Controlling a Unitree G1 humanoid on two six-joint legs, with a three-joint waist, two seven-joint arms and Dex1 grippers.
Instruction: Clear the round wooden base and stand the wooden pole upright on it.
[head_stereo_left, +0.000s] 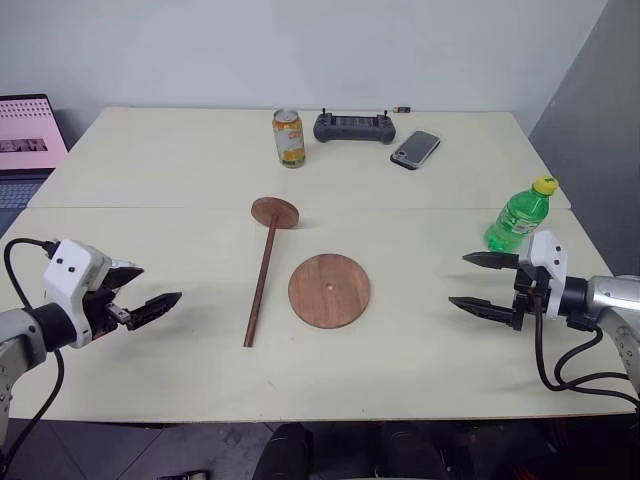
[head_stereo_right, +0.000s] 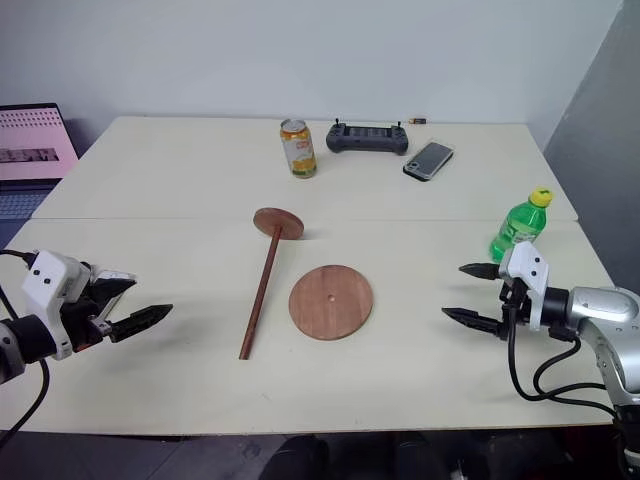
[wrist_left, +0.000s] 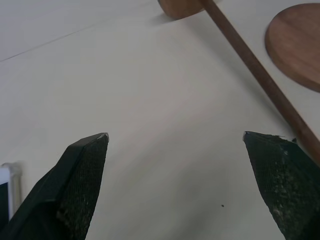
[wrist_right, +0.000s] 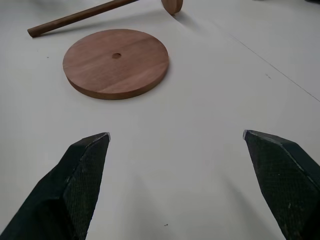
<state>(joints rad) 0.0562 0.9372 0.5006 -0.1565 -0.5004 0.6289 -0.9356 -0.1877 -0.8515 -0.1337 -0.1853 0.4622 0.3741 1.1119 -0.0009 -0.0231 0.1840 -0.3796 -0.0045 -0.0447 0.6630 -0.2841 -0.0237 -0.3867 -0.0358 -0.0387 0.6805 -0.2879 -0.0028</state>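
Lying flat on the table (head_stereo_left: 150, 150), the pole (head_stereo_left: 260, 288) runs from its small end disc (head_stereo_left: 274, 212) at roughly 12 o'clock down to its bare tip at roughly 6 o'clock, tilted slightly toward 7. The base (head_stereo_left: 329, 290) rests flat just to the 3 o'clock side of the pole's lower half, near it but not touching, with nothing on top and its centre hole showing. My left gripper (head_stereo_left: 150, 309) hovers over the table with both fingers spread wide and nothing between them; the pole lies at about 2 o'clock from it, its long axis crossing my line of approach. My right gripper (head_stereo_left: 483, 282) is likewise spread wide and empty, and the base lies at about 9 o'clock from it, with the pole beyond the base. I judge the left arm nearer the pole shaft, and the right arm nearer the base. The base appears already clear, so the next step is presumably grasping the pole across its shaft.
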